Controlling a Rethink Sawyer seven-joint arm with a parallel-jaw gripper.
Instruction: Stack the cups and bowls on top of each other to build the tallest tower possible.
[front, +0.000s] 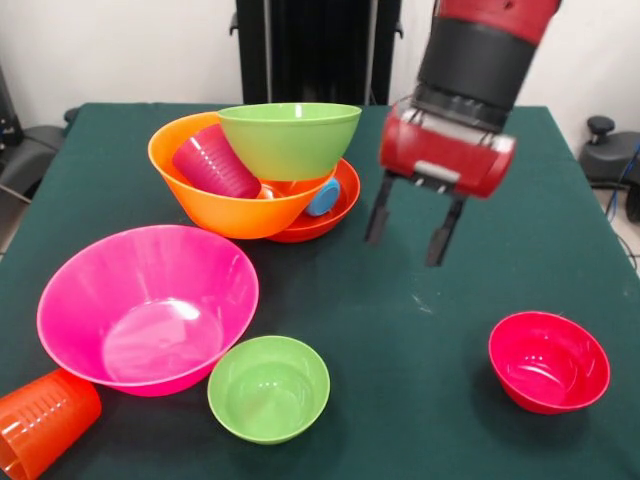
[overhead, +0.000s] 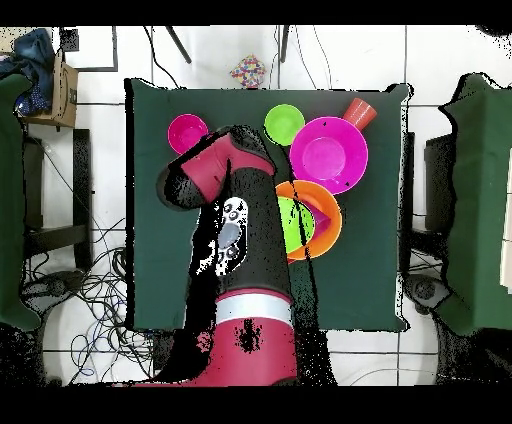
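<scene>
In the front view the gripper (front: 412, 229) hangs above bare tabletop (front: 400, 330) with its two dark fingers spread and nothing between them. The tower (front: 262, 175) stands just to its side, toward the table's far edge: a shallow red-orange bowl (front: 338, 205) carries the large orange bowl (front: 215, 195), which holds a purple cup (front: 214, 162) lying tilted and the medium green bowl (front: 290, 135) propped at a lean; a blue cup (front: 324, 197) is wedged at the base. The loose pieces all lie on the near side of the gripper: the small crimson bowl (front: 549, 360) closest, toward the near edge, then the small green bowl (front: 268, 387), the large pink bowl (front: 147, 305) and an orange cup (front: 42, 422) on its side at the near corner. In the overhead view the arm covers the gripper, so its opening cannot be checked there, but the crimson bowl (overhead: 187, 133) seems to sit just beyond the arm's tip, the tower (overhead: 312, 222) beside the forearm.
</scene>
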